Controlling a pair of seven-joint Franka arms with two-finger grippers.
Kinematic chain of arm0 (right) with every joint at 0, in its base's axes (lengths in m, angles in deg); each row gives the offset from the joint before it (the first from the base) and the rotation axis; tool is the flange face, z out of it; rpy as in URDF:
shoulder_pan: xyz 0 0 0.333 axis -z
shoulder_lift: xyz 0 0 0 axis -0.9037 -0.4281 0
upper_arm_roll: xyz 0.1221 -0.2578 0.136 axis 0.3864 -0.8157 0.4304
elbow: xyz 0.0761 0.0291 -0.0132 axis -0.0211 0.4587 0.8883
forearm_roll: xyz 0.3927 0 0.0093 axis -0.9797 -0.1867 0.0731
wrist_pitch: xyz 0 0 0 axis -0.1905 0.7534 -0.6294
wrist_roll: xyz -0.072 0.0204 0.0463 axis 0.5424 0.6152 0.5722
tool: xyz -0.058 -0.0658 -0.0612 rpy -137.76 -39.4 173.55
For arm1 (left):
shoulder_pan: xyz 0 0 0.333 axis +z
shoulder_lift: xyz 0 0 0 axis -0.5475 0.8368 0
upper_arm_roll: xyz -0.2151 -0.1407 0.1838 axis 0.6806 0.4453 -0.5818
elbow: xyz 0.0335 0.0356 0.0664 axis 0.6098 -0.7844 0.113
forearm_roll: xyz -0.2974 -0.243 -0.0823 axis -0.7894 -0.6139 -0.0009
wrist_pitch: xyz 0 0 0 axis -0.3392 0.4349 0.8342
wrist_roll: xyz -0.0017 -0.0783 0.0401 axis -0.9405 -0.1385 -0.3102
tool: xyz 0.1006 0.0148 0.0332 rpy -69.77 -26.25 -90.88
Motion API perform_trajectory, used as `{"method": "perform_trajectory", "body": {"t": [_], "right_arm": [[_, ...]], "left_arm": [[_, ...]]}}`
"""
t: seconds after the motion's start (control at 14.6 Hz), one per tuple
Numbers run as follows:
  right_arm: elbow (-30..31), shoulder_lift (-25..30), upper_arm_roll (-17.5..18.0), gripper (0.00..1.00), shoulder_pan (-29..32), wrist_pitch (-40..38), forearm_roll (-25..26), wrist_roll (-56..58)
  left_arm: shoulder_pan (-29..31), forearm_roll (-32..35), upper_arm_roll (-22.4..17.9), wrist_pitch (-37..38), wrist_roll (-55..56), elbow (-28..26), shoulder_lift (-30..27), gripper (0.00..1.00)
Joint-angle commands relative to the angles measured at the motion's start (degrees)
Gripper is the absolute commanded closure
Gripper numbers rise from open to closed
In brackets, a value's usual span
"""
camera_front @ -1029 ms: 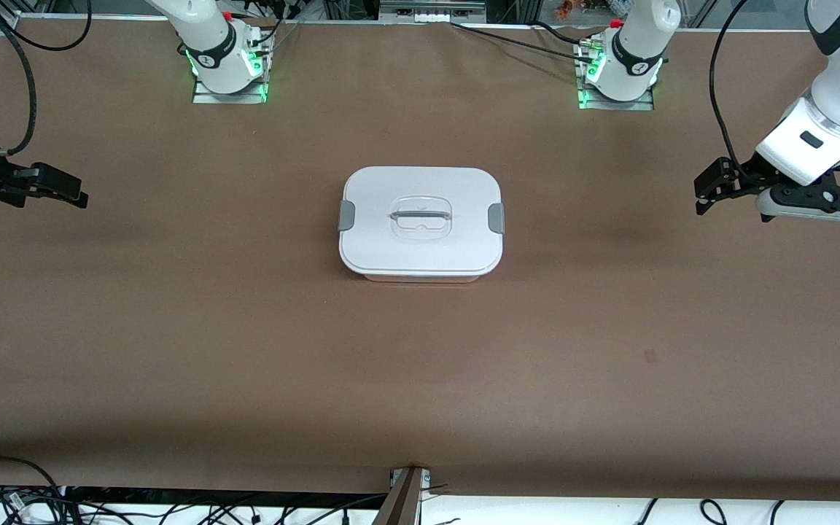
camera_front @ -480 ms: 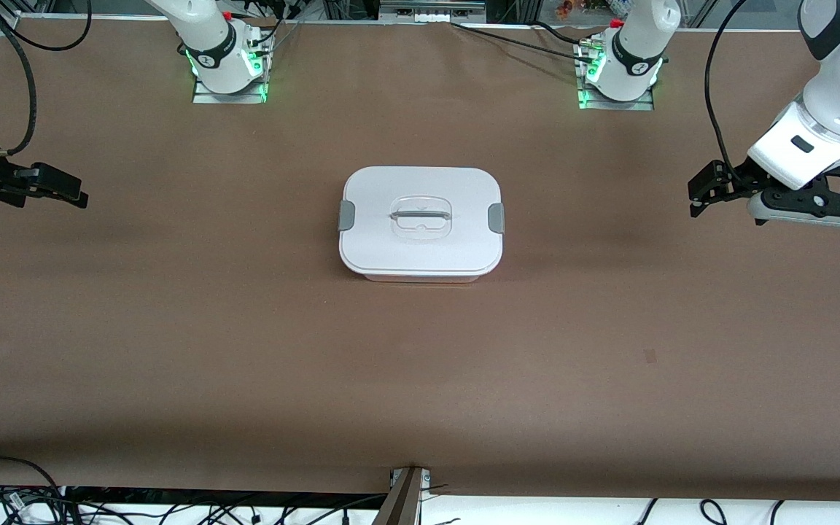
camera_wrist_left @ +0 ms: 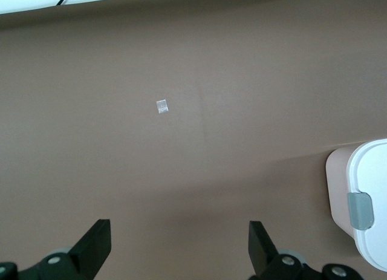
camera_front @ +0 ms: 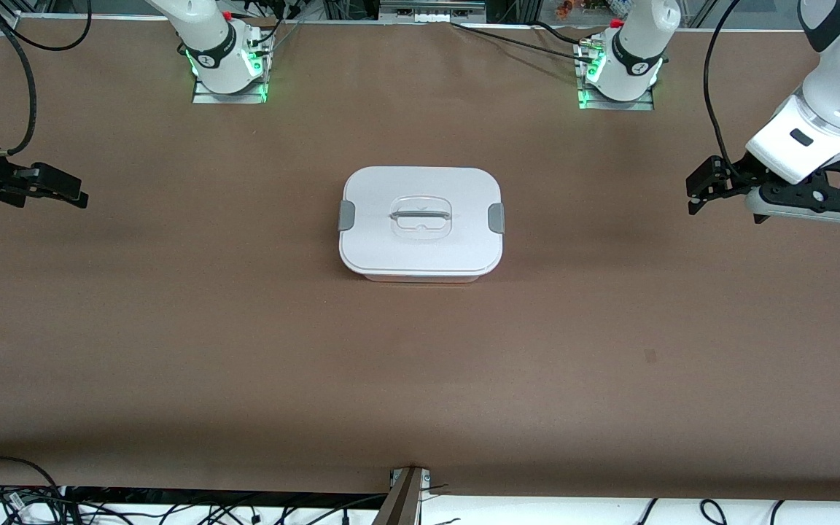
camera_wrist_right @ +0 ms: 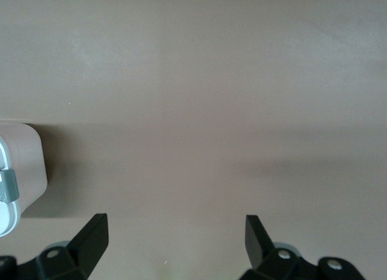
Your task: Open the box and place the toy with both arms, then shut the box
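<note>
Only my left gripper [camera_front: 698, 195] has shifted, creeping slightly toward the box [camera_front: 421, 222]; the right gripper [camera_front: 70, 192] hasn't budged.

I see the box lid-on at mid-table, clips down, well apart from both grippers, roughly midway between them. Both hang over bare table [camera_front: 245, 350] at their own ends, fingers [camera_wrist_left: 97, 247] spread wide, holding nothing.

Bare table [camera_front: 245, 350] around shut box [camera_front: 421, 222]
</note>
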Motion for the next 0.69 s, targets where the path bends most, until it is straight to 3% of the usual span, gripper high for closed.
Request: {"method": "perform_trajectory", "body": {"t": [0.0,0.62], "right_arm": [[-0.8,-0.37,0.36,0.0,0.33,-0.13,0.37,0.58],[-0.8,-0.37,0.36,0.0,0.33,-0.13,0.19,0.5]], "left_arm": [[0.04,-0.68,0.11,1.78,0.33,2.23,0.92,0.0],[0.04,-0.51,0.11,3.1,-2.39,2.93,1.62,0.0]]}}
